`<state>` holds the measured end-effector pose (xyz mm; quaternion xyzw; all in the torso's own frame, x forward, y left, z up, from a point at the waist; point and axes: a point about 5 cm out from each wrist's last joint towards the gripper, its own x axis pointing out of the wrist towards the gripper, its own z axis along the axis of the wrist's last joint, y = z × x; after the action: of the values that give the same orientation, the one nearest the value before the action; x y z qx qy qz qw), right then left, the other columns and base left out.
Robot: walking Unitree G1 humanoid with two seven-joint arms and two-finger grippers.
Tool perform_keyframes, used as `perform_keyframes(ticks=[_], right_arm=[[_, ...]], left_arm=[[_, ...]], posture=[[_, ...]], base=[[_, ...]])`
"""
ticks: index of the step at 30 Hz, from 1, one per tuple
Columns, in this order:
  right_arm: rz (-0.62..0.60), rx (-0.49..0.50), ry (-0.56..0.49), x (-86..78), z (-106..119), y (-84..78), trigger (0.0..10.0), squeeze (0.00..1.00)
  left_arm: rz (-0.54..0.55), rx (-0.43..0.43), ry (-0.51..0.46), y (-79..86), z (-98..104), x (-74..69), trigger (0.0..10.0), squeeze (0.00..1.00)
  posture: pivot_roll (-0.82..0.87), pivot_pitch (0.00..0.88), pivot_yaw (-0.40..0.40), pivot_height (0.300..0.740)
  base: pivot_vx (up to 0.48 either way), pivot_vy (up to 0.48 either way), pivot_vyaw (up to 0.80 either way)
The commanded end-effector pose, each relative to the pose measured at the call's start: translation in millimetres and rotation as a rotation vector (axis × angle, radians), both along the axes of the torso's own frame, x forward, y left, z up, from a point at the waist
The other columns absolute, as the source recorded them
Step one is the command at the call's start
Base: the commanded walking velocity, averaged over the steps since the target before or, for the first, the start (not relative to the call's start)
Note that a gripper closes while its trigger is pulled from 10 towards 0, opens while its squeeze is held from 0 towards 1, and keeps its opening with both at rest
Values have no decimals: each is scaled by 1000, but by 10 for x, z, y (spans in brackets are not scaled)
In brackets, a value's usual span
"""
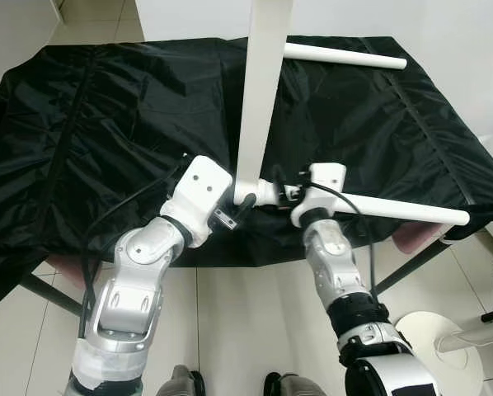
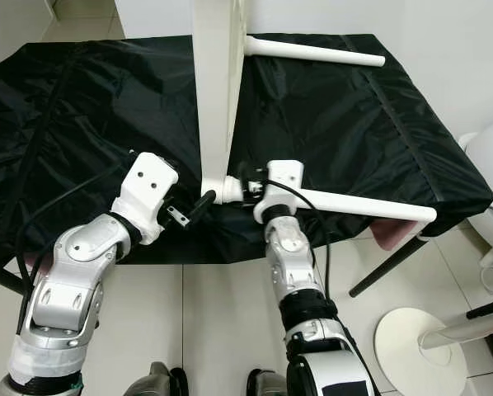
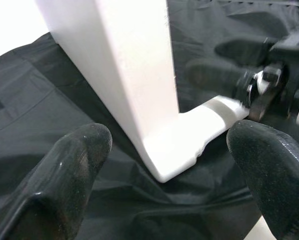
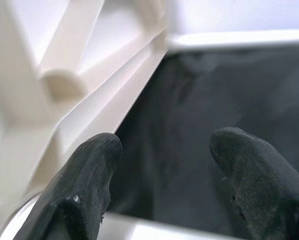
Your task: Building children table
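No brand, label or writing readable anywhere. The counter (image 1: 106,124) is draped w/ a thin black cloth (image 2: 354,132), glossy, creased & wrinkled, hanging over the near edge; dark metal legs show under it at both near corners.

The task's thing, a white plastic tabletop (image 1: 263,91), smooth & matte, stands on edge on the cloth near the counter's front edge, approx. upright, its top cut off by the frame. Right wrist view shows its underside w/ moulded diagonal ribs (image 4: 84,75) meeting at a corner. Two white round legs stick out sideways toward the robot's right: a far leg (image 1: 345,57) up near the back of the counter, and a near leg (image 1: 403,208), a plain smooth tube reaching past the counter's corner, seated in the lower corner socket (image 3: 189,140).

Left gripper (image 1: 234,216) sits just beside the tabletop's lower corner, released: in the left wrist view its two rounded, dull black fingers (image 3: 69,170) stand wide apart w/ the white corner between them, not touching. Right gripper (image 1: 279,188) is at the near leg's root, close to the socket; right wrist view has its fingers (image 4: 89,175) spread apart too, gripping nothing, ribbed underside & black cloth beyond.

Floor (image 1: 255,330) is pale glossy tile. A white round-based stand (image 2: 415,351) is at the robot's right.
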<state>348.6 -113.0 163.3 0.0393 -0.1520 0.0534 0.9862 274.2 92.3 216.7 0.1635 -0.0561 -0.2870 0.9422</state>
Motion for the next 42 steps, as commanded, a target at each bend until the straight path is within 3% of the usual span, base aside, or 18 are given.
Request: perform_keyframes(ticks=[1, 6, 10, 16, 21, 29, 31, 42], right_arm=[[-59, -15, -38, -49, 19, -82, 10000, 0], [-174, -58, -78, -135, 49, -296, 10000, 0], [-190, -72, -78, -215, 17, -360, 10000, 0], [-175, -114, -70, -392, -74, -360, 10000, 0], [-205, -138, -41, -495, -156, -412, 10000, 0], [-209, -171, -42, -521, -180, -423, 10000, 0], [-177, -208, -64, -527, -185, -375, 10000, 0], [-173, -179, -61, -538, -206, -399, 10000, 0]], left_arm=[[149, -27, -29, 61, -9, 27, 10000, 0], [163, -40, -19, 67, -54, 47, 10000, 0], [209, -80, 11, 100, -129, 85, 10000, 0], [257, -144, 55, 189, -277, 75, 10000, 0], [312, -162, 30, 321, -350, 62, 10000, 0], [375, -178, 0, 393, -385, 76, 10000, 0], [437, -230, -49, 469, -439, 79, 10000, 0], [474, -287, -81, 555, -539, 75, 10000, 0]], posture=[[-31, 136, 11, 740], [-43, 125, 10, 740], [-58, 111, 9, 740], [-92, 74, 26, 740], [-103, 53, 43, 740], [-107, 44, 65, 740], [-129, 24, 111, 740], [-108, 42, 110, 740]], base=[[0, 0, 0], [0, 0, 0], [0, 0, 0], [0, 0, 0], [0, 0, 0], [0, 0, 0], [0, 0, 0], [0, 0, 0]])
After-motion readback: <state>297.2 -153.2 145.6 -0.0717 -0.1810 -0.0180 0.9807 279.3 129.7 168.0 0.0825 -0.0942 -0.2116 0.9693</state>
